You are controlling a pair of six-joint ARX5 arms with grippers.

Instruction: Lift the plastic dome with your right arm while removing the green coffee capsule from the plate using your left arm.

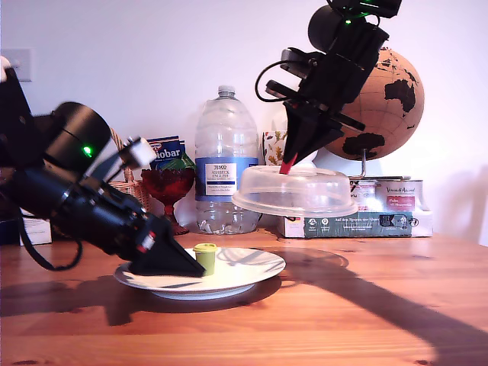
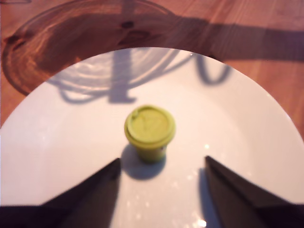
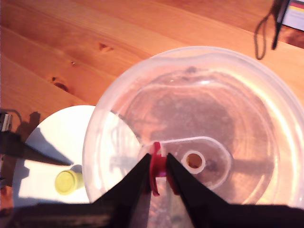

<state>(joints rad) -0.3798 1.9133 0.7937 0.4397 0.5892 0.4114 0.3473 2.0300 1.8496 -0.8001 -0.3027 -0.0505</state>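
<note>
One wood table (image 1: 366, 320), white wall (image 1: 152, 46) behind, globe (image 1: 389, 99) at back.

Clear plastic dome (image 1: 296, 191) hangs level in the air by its red tab, off to the exterior view's right of the white plate (image 1: 244, 276). Green coffee capsule (image 1: 204, 258) stands upright, mid-plate, uncovered.

"TESCO" on the water bottle's label (image 1: 226, 177); "obar" on a box (image 1: 167, 152).
</note>
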